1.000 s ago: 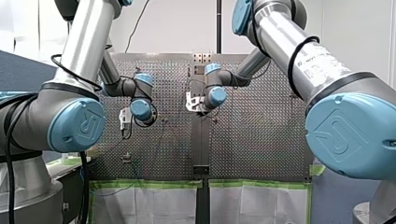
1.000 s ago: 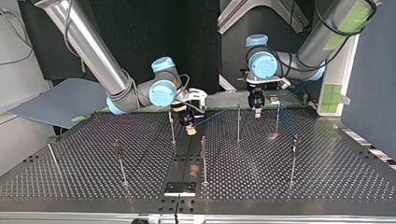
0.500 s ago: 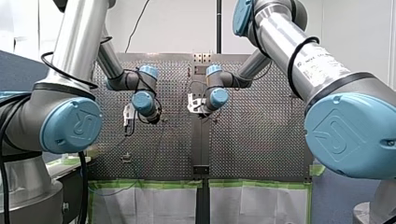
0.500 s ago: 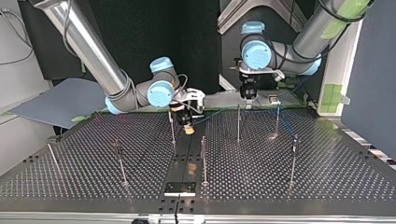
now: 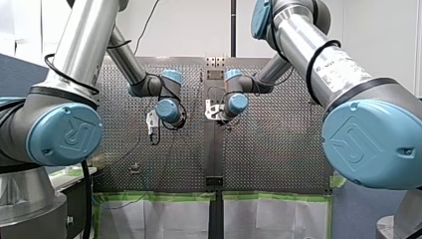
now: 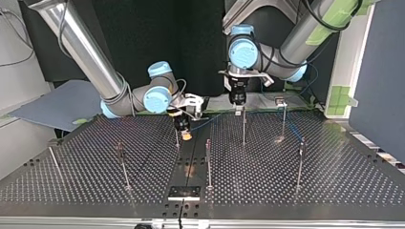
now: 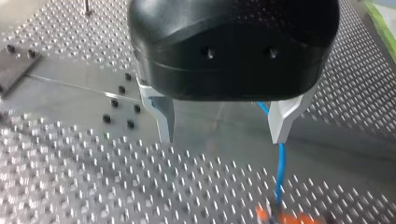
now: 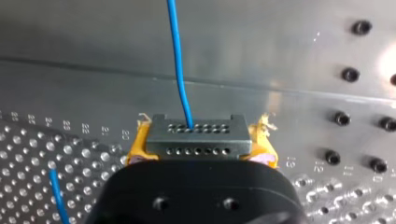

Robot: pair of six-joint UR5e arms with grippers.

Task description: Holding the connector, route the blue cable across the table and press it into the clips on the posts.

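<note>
Along the edge of the perforated metal table (image 6: 334,191) that lies nearest in the top view, a row of thin upright metal posts (image 6: 208,162) is seen. Their clips are too small to be made out, and whether any of them carries cable cannot be told.

Farther in, beside the dark centre strip (image 6: 191,167), my right arm's gripper (image 6: 185,135) is held low over the table, just beside another post. In the right wrist view its yellow-padded fingers (image 8: 140,145) are closed firmly on the flat grey rectangular connector (image 8: 196,130), which is gripped by its two short ends. That hold is judged to leave the holed face free, so that the thin blue cable (image 8: 180,70) can leave it straight and unbent. From the connector the cable is led toward the table's far edge.

Beyond it, my left arm's black gripper (image 6: 237,106) is poised over the table near that far edge. In the left wrist view its pale metal fingers (image 7: 161,114) are spread wide and nothing is held between them. The cable is seen to pass beneath the gripper, close to one finger but not gripped. The open stance is judged to be meant for straddling the cable and pressing it down into a clip.
</note>
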